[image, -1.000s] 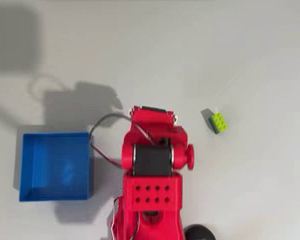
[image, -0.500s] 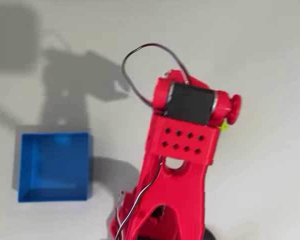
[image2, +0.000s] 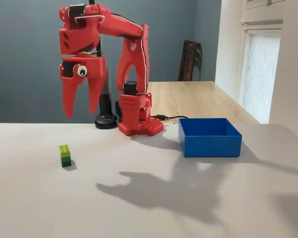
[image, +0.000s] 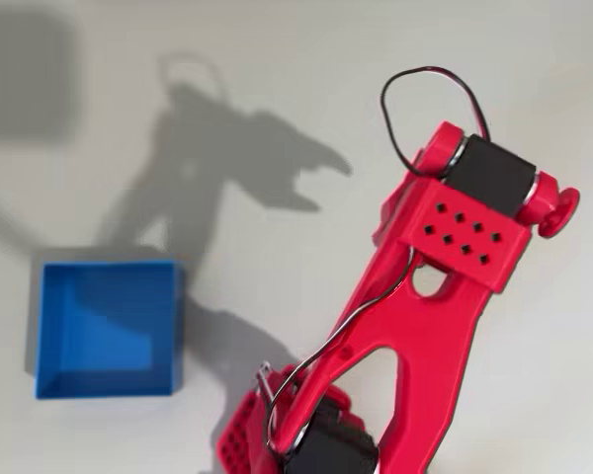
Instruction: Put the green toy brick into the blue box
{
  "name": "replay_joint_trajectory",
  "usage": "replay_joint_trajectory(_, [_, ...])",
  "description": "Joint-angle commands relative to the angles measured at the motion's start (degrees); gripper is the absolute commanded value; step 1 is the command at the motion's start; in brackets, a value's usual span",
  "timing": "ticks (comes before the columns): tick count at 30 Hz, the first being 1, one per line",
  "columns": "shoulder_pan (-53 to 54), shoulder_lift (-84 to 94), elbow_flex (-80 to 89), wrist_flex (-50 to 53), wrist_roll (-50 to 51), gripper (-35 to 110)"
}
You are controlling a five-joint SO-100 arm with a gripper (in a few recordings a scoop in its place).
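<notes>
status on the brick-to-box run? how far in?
Done: nothing placed; the blue box looks empty. In hand: nothing. The gripper hangs open, high above the table, and the green toy brick sits on the table below it, untouched. Left: descend, grasp, carry to the box, release.

In the fixed view, the brick point(image2: 65, 155) is sitting on the table point(image2: 139, 198) in the left-centre of the frame, and the box point(image2: 210, 137) is lying right of centre, well apart from it. The arm's base point(image2: 137, 114) is standing between them, further back. The gripper point(image2: 80, 103) is hanging in the upper left, above and behind the brick, apart from it. In the overhead view, the box point(image: 107, 329) is lying at lower left, the arm point(image: 415, 326) reaching across the right half.
</notes>
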State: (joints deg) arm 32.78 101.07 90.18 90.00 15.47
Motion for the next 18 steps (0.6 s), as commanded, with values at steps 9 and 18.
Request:
replay_joint_trajectory(9, [8.2, -5.8, 0.4, -7.9, -1.2, 24])
replay_joint_trajectory(18, [9.8, -9.0, 5.4, -13.3, -3.6, 22])
